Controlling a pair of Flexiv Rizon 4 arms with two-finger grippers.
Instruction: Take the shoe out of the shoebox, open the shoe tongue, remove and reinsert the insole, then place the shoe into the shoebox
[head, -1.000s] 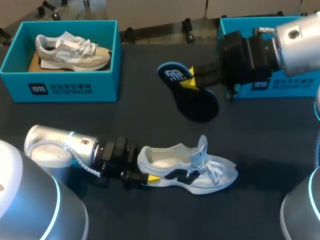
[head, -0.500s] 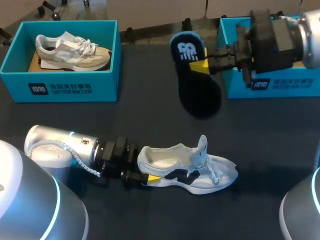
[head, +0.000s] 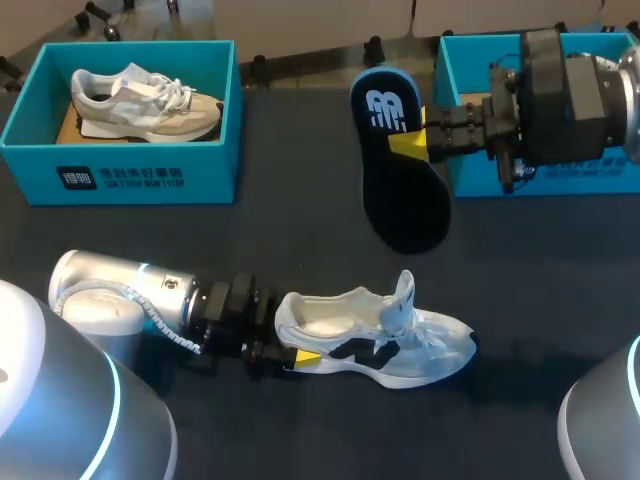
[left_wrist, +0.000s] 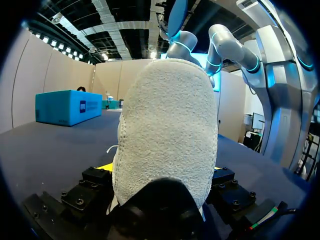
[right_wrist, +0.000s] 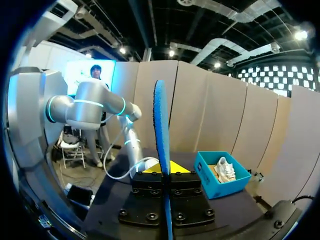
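A white shoe (head: 380, 340) with dark side markings lies on the dark table, toe to the right and tongue pulled up. My left gripper (head: 290, 350) holds its heel from both sides; in the left wrist view the fuzzy heel (left_wrist: 165, 130) fills the space between the fingers of the left gripper (left_wrist: 160, 172). My right gripper (head: 408, 143) is shut on the edge of a black insole (head: 400, 190) with a blue heel print. It holds the insole in the air beside the right teal shoebox (head: 470, 60). Seen edge-on, the insole (right_wrist: 161, 125) stands upright in the right gripper (right_wrist: 165, 167).
A second teal shoebox (head: 150, 175) stands at the back left with a beige shoe (head: 140, 100) inside. It also shows in the right wrist view as a teal box (right_wrist: 220, 175). Bare dark table lies between the boxes and the white shoe.
My right arm has drawn back to the right and lifted the insole, turning it more upright with the blue heel end farther back. The left arm and the shoe have stayed put.
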